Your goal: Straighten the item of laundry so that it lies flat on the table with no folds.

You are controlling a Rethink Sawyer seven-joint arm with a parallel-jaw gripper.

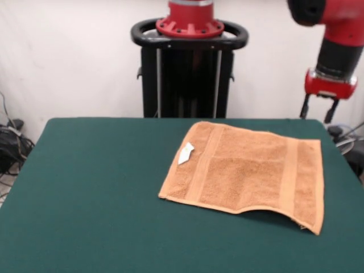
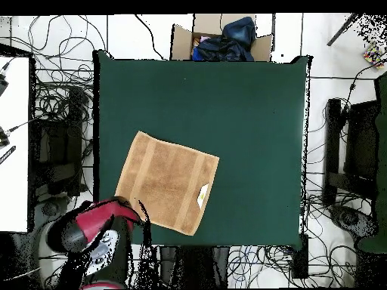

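Front view: green felt tabletop (image 1: 96, 199) fills most of the pic, flat, w/ only the towel (image 1: 247, 170) on it. Towel is orange-tan terry, lying on the right half, turned a bit askew to the tabletop edges. It looks mostly flat; woven bands run across it near both ends, and a small white tag (image 1: 186, 153) sticks out at its left edge. Near edge isn't fully down — it lifts a little toward the near right corner, w/ a dark shadow under it.

Arm (image 1: 335, 45) — red and black — comes in at upper right, hanging above and behind the towel's far right corner, clear of the cloth. Hand (image 1: 317, 110) shows as two thin dark prongs below the red collar, not touching the towel; can't tell if it's spread or closed, and it's holding nothing I can see.

Behind the tabletop: black pedestal (image 1: 189, 74) w/ red base on top, plain white wall (image 1: 68, 57), cables (image 1: 11, 142) on the floor at left.

Overhead view: towel (image 2: 168, 181) sits near the tabletop's (image 2: 249, 113) lower left corner, rotated, tag (image 2: 202, 196) at its right side. Arm (image 2: 94, 226) is just off the towel's lower left corner, at the tabletop edge. Room is cluttered: tangled cables (image 2: 60, 91) over the white floor all round, an open cardboard box (image 2: 219, 38) w/ dark blue cloth at the top edge, dark equipment (image 2: 355, 151) at right.
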